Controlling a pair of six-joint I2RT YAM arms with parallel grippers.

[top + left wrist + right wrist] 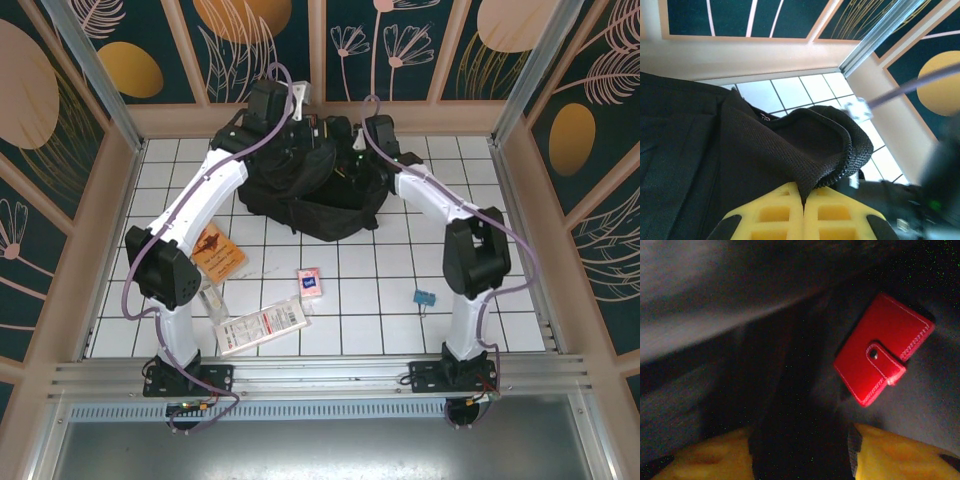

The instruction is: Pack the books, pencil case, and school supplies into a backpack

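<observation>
Backpack [310, 200] first: it sits at the far side of the table [380, 310], with both claws at it. The left claw [803, 200] is pinched shut on the black mesh edge [810, 150] of the bag and lifts it, so the mouth is open. The right claw [800, 452] is down inside the bag, with its two yellow fingers apart and nothing between them. Just past it lies a red wallet [880, 352], not touching the fingers. It is dark and blurry in there, so the wallet is probably resting on the bag's inside.

To do this bit well, the left claw should hold the edge tight and high. The right claw should come straight up and out without catching the cloth.

Out on the table lie the orange book [218, 252], the pink box [309, 281] and the blue-green clip [424, 297].
</observation>
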